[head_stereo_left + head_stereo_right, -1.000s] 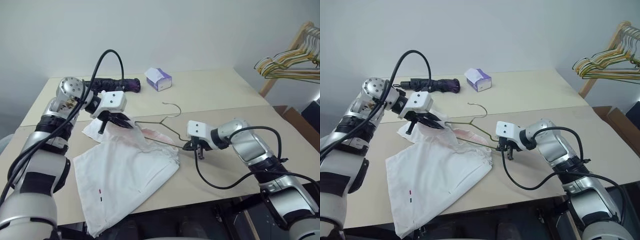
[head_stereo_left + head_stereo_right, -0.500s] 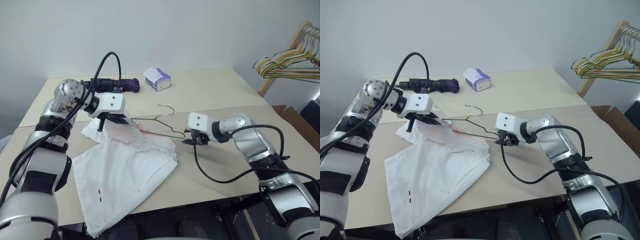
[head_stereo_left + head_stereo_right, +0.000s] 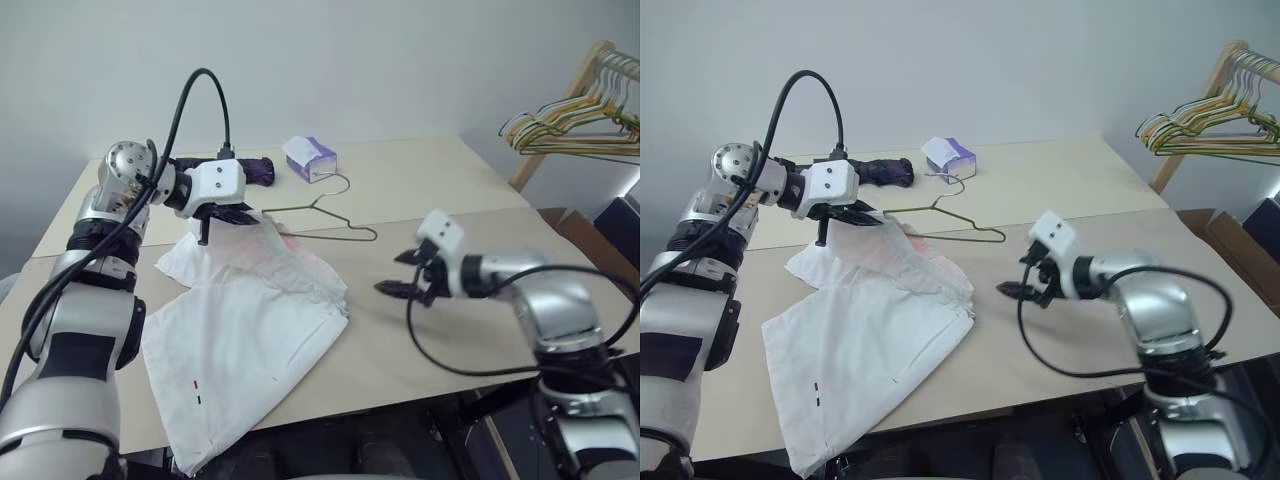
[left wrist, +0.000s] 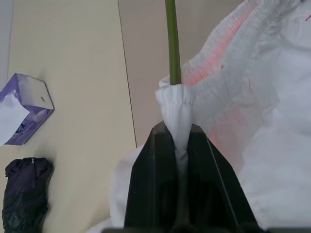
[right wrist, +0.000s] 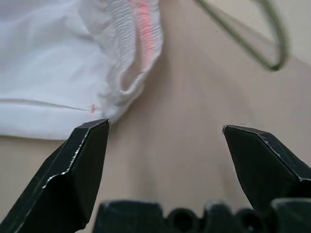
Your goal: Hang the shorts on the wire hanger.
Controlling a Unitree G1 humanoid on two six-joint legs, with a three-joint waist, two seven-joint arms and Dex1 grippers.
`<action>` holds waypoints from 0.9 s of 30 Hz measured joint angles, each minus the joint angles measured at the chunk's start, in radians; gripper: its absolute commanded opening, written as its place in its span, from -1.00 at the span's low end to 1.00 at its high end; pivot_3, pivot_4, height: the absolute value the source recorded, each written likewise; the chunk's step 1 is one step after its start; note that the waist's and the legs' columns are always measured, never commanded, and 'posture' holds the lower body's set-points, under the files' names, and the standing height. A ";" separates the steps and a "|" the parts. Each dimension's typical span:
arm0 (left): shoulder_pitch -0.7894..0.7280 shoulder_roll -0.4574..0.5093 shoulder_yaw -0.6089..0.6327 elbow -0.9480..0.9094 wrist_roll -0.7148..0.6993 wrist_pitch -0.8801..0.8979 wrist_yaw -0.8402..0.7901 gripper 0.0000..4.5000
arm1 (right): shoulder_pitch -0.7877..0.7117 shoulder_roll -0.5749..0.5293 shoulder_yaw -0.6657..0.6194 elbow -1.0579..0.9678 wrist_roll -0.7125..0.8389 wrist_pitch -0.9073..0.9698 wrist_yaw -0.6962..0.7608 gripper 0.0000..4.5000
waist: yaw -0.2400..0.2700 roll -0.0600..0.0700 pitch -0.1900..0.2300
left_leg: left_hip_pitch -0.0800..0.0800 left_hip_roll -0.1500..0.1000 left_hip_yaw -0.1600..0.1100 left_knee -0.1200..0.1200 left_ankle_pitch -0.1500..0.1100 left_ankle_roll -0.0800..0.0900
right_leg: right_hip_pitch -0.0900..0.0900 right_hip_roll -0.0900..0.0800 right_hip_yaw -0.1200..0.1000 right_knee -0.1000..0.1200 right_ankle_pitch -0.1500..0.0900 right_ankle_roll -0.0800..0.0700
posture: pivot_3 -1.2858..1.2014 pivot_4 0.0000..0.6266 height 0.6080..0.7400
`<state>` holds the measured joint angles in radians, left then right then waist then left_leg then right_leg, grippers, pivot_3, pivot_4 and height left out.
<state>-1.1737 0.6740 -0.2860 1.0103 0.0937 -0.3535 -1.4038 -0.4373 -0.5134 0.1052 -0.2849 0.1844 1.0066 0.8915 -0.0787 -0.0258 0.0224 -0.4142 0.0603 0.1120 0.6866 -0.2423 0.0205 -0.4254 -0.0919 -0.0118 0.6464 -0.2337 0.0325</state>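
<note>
Shorts (image 3: 250,320): spread on the table (image 3: 450,190), left of centre, hem with the dark and red mark at the near edge.
Left gripper (image 4: 177,145): wrist view shows the jaws clamped on a waistband fold, wire hanger (image 3: 330,215) rod rising from it.
Wire hanger: frame juts right, hook near the tissue box (image 3: 310,158).
Right gripper (image 3: 405,273): fingers spread wide, empty, over bare tabletop right of the shorts.
Open room: bare table on the right.
</note>
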 measured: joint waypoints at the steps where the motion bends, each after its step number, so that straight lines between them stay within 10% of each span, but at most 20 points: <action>1: 0.000 0.000 0.005 0.000 0.000 0.000 0.000 -1.00 | 0.024 0.047 0.006 0.000 0.009 0.001 -0.032 0.92 | 0.000 0.000 0.000 | 0.000 0.000 0.000 0.000 0.000 0.000 | 0.000 0.000 0.000 0.000 0.000 0.000 | -0.03 -1.00 1.00; 8: -0.001 0.007 0.029 -0.010 0.000 0.004 -0.006 -1.00 | 0.079 0.220 0.084 0.080 0.014 -0.072 -0.192 0.85 | 0.008 0.000 0.000 | -0.001 -0.001 0.000 0.001 -0.001 0.001 | 0.000 -0.001 0.000 -0.001 0.000 0.001 | -0.01 -1.00 1.00; 20: 0.000 0.015 0.054 -0.014 -0.007 0.017 -0.010 -1.00 | 0.073 0.266 0.055 0.234 0.031 -0.156 -0.283 -0.89 | 0.008 0.000 0.000 | -0.001 0.000 0.000 0.003 -0.001 0.002 | 0.001 0.000 0.000 0.000 0.000 0.001 | 0.00 -1.00 1.00; 27: 0.021 0.025 0.111 -0.028 -0.065 0.033 -0.092 -1.00 | 0.048 0.265 0.041 0.300 0.033 -0.178 -0.305 -0.99 | 0.008 0.000 0.000 | -0.001 0.000 0.000 0.003 -0.001 0.002 | 0.001 0.000 0.000 0.000 0.000 0.001 | 0.01 -1.00 1.00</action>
<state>-1.1524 0.6993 -0.1752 0.9824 0.0289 -0.3208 -1.4954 -0.3894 -0.2483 0.1466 0.0150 0.2176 0.8286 0.5865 -0.0704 -0.0258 0.0224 -0.4154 0.0602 0.1118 0.6898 -0.2434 0.0221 -0.4245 -0.0922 -0.0119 0.6460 -0.2339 0.0334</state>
